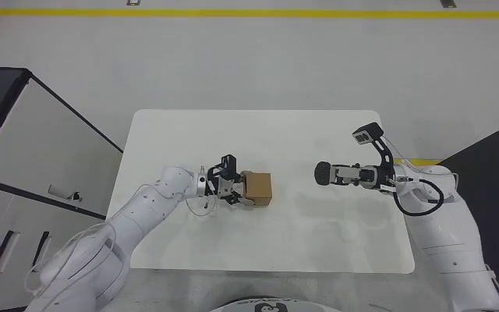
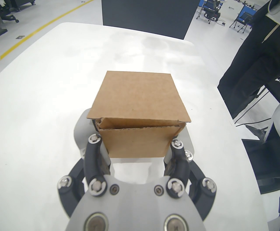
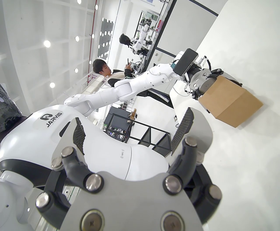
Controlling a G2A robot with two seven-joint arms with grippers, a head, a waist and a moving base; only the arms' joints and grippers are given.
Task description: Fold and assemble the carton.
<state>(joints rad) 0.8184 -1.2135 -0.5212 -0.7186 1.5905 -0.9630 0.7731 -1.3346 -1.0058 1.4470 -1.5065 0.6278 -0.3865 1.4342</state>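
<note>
A brown carton (image 1: 257,187) lies on its side on the white table (image 1: 312,132), near the centre. Its top panel (image 2: 137,96) is flat, and the end flap facing my left wrist is folded down with a narrow gap under the top edge. My left gripper (image 2: 135,131) is shut on that end, one finger (image 2: 93,151) against each side wall. The right wrist view has the carton (image 3: 229,100) with the left gripper (image 3: 202,87) on its end. My right gripper (image 1: 322,173) hovers to the right of the carton, apart from it, open (image 3: 133,118) and holding nothing.
A black-framed panel (image 1: 31,140) stands off the table's left side. Bare table surface lies between the carton and the right gripper and along the far edge (image 2: 122,28). A dark partition (image 2: 148,15) stands beyond the table's right edge.
</note>
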